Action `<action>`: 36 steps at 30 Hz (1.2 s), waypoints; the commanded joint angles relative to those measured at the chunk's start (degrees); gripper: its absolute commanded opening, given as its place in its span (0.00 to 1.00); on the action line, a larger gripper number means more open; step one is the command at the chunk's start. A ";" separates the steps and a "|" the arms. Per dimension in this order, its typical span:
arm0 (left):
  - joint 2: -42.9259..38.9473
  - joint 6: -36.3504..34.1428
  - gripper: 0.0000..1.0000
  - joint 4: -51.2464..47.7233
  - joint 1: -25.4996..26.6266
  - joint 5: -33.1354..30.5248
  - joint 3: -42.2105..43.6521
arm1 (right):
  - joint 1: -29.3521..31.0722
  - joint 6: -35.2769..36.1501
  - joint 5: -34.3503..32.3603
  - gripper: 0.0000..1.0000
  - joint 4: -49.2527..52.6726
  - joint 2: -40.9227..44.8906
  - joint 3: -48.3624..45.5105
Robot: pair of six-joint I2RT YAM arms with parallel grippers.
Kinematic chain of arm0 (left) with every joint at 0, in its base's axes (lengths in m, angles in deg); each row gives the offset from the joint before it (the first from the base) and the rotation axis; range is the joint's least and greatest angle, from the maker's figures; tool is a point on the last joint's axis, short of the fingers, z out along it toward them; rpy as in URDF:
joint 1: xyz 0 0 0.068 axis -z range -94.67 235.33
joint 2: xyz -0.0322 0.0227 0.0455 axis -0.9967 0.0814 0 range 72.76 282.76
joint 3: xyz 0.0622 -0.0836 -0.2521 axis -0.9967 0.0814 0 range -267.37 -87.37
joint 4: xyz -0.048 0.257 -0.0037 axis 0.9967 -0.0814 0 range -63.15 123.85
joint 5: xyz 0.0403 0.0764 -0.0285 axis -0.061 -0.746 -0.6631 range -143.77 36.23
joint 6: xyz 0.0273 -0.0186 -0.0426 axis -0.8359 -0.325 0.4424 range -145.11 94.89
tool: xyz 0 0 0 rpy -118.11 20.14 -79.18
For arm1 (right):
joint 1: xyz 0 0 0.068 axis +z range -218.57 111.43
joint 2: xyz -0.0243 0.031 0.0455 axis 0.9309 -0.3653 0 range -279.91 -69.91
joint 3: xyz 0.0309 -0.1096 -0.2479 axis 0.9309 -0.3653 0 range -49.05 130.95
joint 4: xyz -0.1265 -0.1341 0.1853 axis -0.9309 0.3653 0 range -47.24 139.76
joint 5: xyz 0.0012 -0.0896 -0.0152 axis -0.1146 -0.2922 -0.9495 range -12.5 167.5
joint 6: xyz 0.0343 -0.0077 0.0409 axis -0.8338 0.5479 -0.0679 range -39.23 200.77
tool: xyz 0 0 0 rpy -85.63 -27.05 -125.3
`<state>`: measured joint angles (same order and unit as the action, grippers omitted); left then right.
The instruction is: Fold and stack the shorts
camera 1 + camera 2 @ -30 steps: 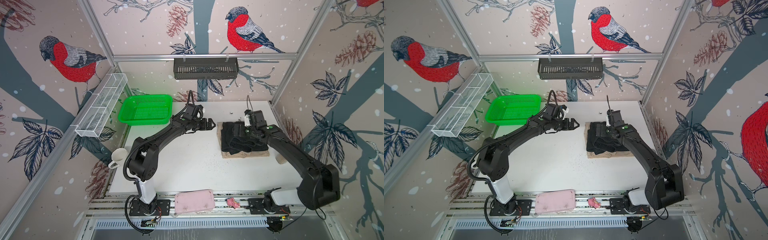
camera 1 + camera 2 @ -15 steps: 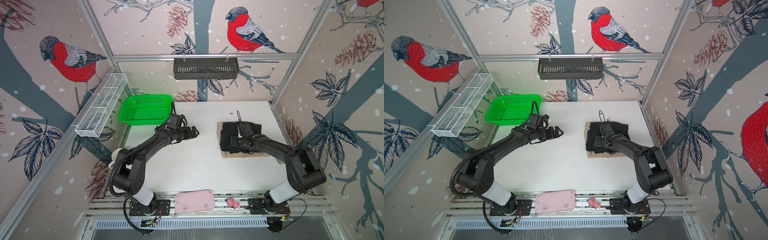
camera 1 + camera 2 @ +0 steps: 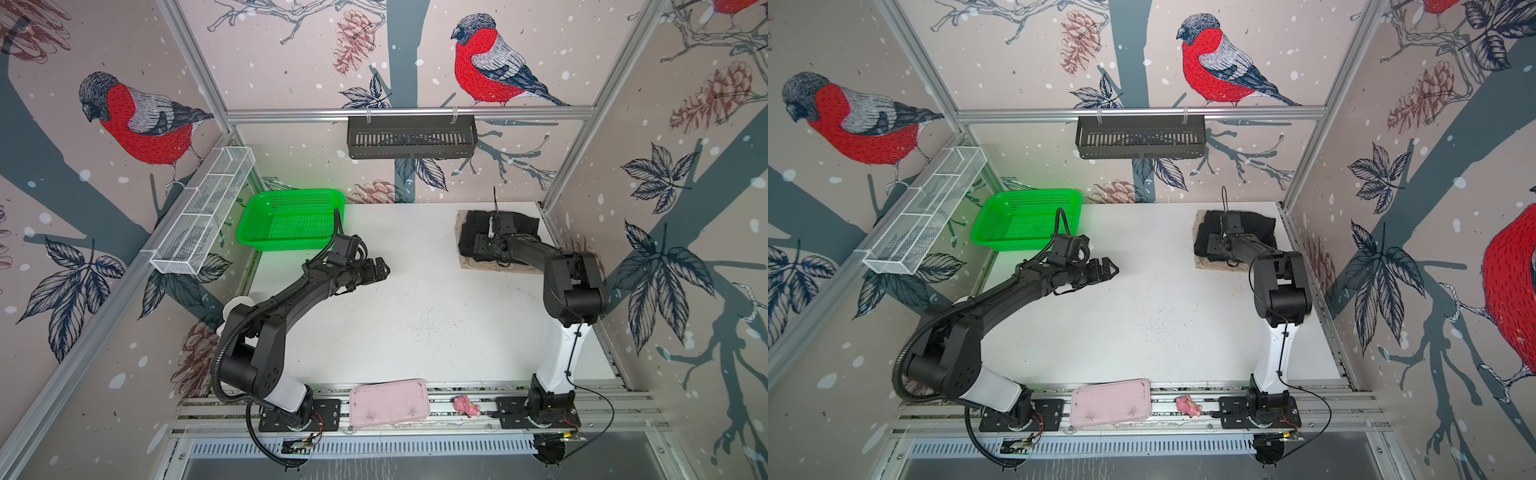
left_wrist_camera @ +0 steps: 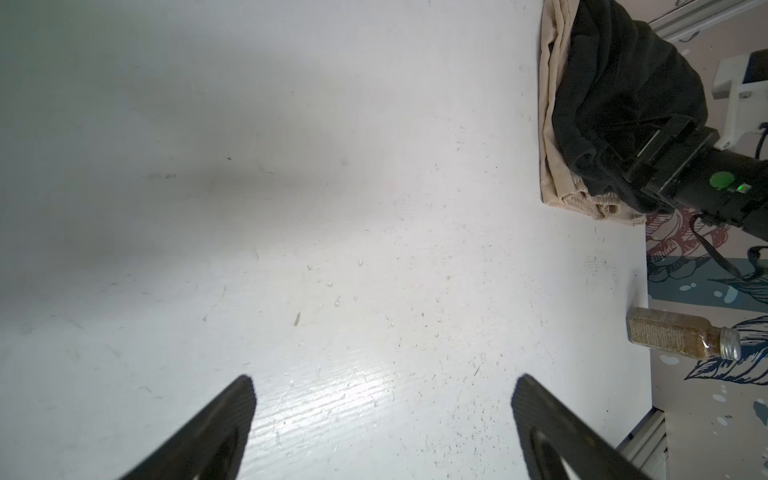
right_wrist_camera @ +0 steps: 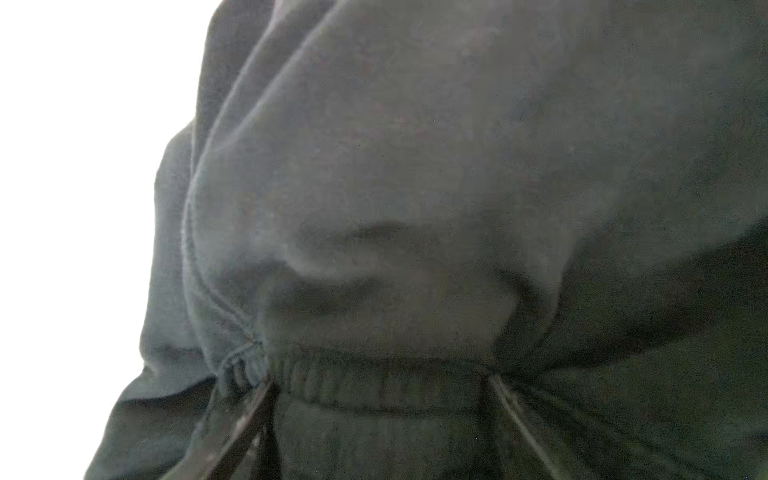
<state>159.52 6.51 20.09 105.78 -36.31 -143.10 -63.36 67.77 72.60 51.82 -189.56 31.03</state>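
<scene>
**Black shorts stacked on beige shorts, far-right counter corner.**
My right tool (image 5: 374,399) rests on the soft black cloth shorts (image 3: 519,226), its jaws spread across the gathered elastic waistband (image 5: 374,380); whether they grip it I cannot tell. The folded beige cloth shorts (image 4: 555,124) lie beneath. My left tool (image 4: 382,415) hangs wide and empty, well apart. Both pairs look light and limp; hold the thicker waistband.

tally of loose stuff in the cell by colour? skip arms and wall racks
Black: 1, black shorts, on top of the beige pair
Beige: 1, beige shorts, underneath
Green: 1, green basket
Pink: 2, pink tray and small pink rag, both on the front rail
Brown: 1, spice bottle, on the table near its right edge
White: 1, mug, by the left arm
Total: 7
</scene>
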 commanded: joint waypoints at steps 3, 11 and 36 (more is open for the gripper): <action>-4.27 -0.87 0.97 2.50 -1.25 -10.73 2.34 | -3.45 7.28 -3.44 0.83 13.73 -4.50 4.73; -11.97 -1.28 0.97 3.83 -2.76 -31.10 6.42 | -3.13 9.75 2.97 1.00 -1.23 9.80 0.02; -9.63 -32.33 0.96 87.20 -16.14 -54.19 47.52 | -4.35 6.70 2.35 1.00 -60.05 39.62 -60.96</action>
<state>149.32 -20.27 96.13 89.58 -95.07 -96.11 -68.89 71.07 75.79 -0.81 -148.06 -30.61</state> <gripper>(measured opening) 0.965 0.995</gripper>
